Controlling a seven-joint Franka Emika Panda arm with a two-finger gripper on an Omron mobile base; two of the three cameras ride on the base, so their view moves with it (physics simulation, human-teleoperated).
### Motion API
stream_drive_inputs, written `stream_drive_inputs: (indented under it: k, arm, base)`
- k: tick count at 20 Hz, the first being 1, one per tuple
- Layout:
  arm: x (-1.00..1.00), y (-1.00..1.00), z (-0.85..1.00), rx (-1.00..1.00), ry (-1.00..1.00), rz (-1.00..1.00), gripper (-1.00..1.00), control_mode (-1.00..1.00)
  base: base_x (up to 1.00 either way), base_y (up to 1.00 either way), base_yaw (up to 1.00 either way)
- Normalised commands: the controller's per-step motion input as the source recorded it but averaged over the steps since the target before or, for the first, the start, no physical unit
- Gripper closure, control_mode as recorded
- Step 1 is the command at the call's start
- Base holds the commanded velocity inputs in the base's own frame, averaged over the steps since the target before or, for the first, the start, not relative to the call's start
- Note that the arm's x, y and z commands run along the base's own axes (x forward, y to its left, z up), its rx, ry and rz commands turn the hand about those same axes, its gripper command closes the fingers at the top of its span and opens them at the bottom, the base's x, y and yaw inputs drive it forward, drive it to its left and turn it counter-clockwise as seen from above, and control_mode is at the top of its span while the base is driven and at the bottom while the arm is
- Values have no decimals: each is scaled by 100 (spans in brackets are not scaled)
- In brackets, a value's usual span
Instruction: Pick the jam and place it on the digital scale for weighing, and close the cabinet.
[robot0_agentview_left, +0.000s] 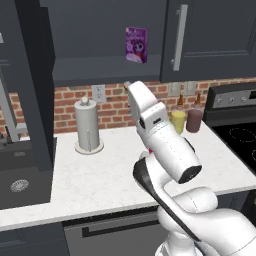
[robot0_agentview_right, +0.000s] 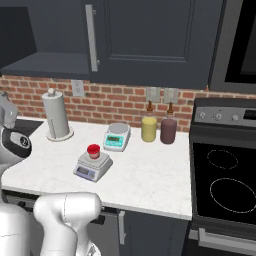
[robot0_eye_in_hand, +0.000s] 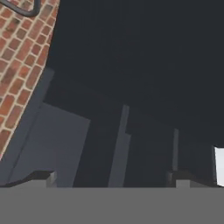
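The jam (robot0_agentview_right: 93, 151), a tiny red jar, stands upright on the silver platform of the grey digital scale (robot0_agentview_right: 92, 166) near the counter's front edge. The charcoal cabinet (robot0_agentview_left: 100, 35) is open on its left side: its door (robot0_agentview_left: 35, 90) swings out over the counter and a purple box (robot0_agentview_left: 136, 45) shows inside. The right door (robot0_agentview_right: 145, 35) is shut behind its silver bar handle (robot0_agentview_right: 91, 37). My gripper (robot0_eye_in_hand: 113, 180) is open, fingertips (robot0_eye_in_hand: 44, 178) wide apart with nothing between them. It faces dark cabinet panels beside the brick wall (robot0_eye_in_hand: 17, 65). My arm (robot0_agentview_left: 165, 145) rises mid-counter.
A white scale with a teal front (robot0_agentview_right: 117, 136) sits behind the grey one. A yellow canister (robot0_agentview_right: 148, 128) and a maroon one (robot0_agentview_right: 168, 131) stand by the wall. A paper towel holder (robot0_agentview_right: 56, 120) is at the left, a sink (robot0_agentview_left: 20, 185) beyond it, and a stove (robot0_agentview_right: 225, 185) at the right.
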Motion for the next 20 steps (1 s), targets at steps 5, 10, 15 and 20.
stream_drive_inputs:
  k: [5, 10, 15, 20]
  arm:
    - [14, 76, -55, 0, -1, 0, -100, -100]
    - [36, 85, -37, 0, 0, 0, -100, -100]
    - [25, 15, -16, 0, 0, 0, -100, -100]
    - [1, 3, -22, -2, -8, 0, -100, -100]
  base:
    - [0, 0, 0]
    - [0, 0, 0]
    - [0, 0, 0]
    - [0, 0, 0]
